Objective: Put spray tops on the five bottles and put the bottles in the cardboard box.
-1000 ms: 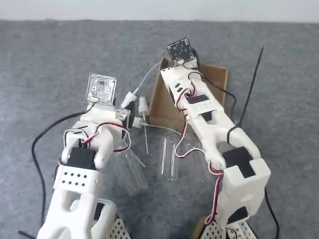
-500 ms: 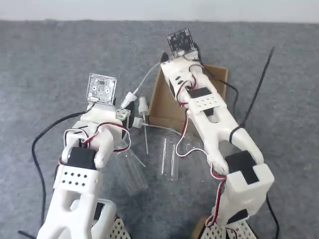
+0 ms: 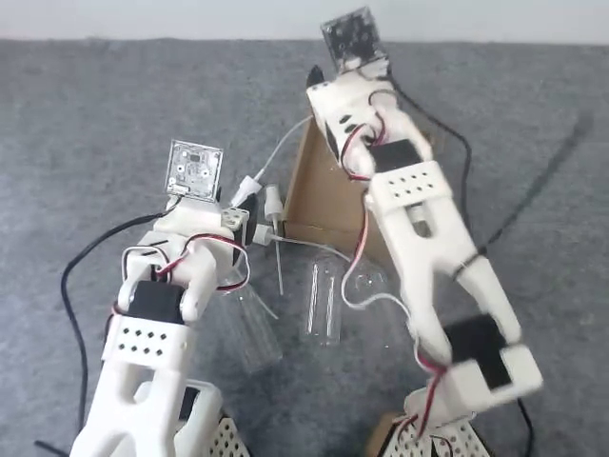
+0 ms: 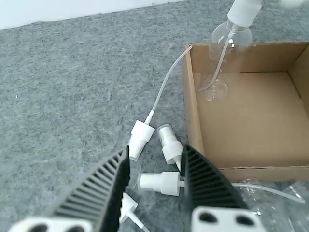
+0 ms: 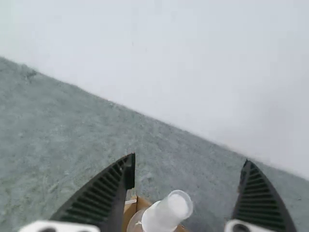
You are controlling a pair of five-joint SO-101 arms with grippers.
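hovering with right gripper [image 5: 189, 162] fingers spread wide, empty, above the capped bottle [image 5: 166, 210] in a corner of the cardboard box [image 4: 189, 96]; holding left gripper [image 4: 154, 151] fingers partly apart, empty, over spray tops [image 4: 161, 182] on the table [image 4: 72, 72] beside the box's edge.

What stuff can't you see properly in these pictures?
1. High view: the inside of the cardboard box, hidden by the right arm.
2. Right wrist view: the body of the spray-topped bottle, cut off by the picture's edge.
3. High view: a clear bottle, partly under the left arm.
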